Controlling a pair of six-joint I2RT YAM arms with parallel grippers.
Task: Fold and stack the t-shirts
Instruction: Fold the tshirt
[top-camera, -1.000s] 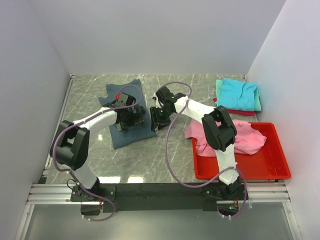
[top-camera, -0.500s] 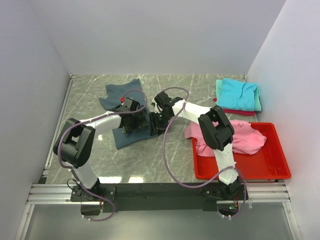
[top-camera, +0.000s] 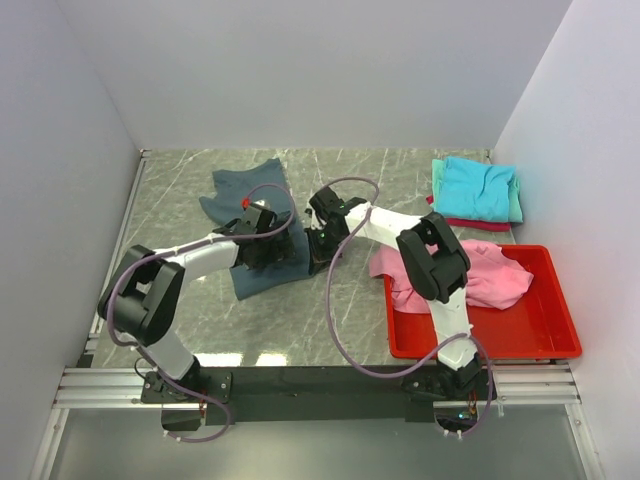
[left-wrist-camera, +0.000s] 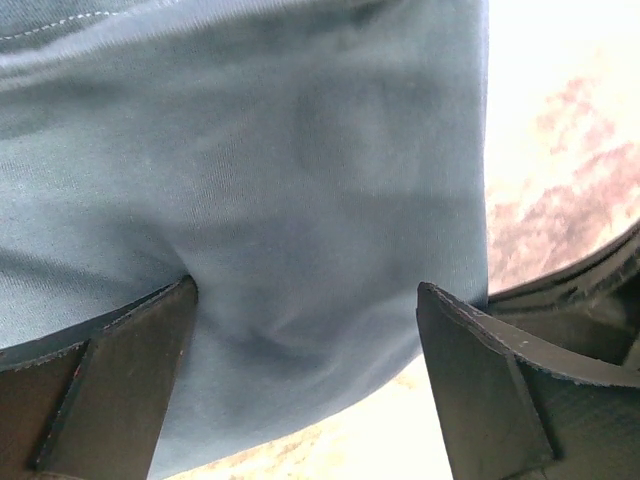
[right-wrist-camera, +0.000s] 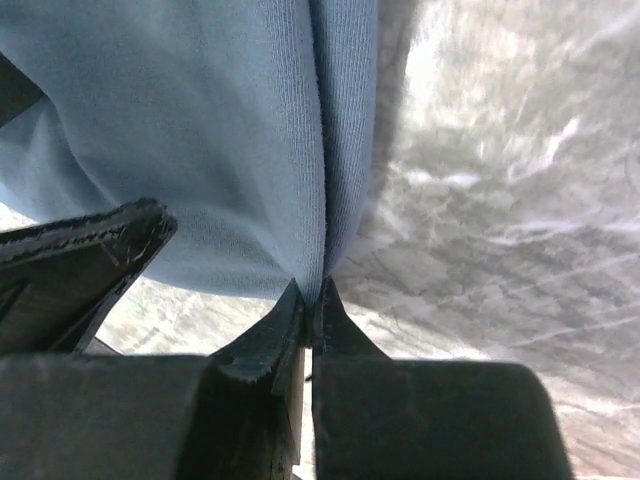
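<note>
Mid-fold on the grey marble-look surface (top-camera: 330, 310): the slate blue-grey tee (top-camera: 243, 187) lies spread left of centre, betw. my two arms. Here my right jaws are pinched fully closed on a doubled edge at the tee's right side, while my left jaws stand wide apart, set down astride the cloth w/ nothing gripped. I judge the fabric light, limp & a bit stretchy: no stiffness, so it'll drape and drag rather than hold shape. Best hold is prob. at hems or corners, two points at once. The pinch looks thin, so cloth could slip out. The surface looks smooth and hard, so the tee should slide easily. Room is tight: pink tee (top-camera: 490, 280) heaped in the red bin (top-camera: 560, 345) at right, turquoise tee (top-camera: 478, 185) topping a folded stack in the far-right corner, white walls (top-camera: 300, 70) close on three sides.
</note>
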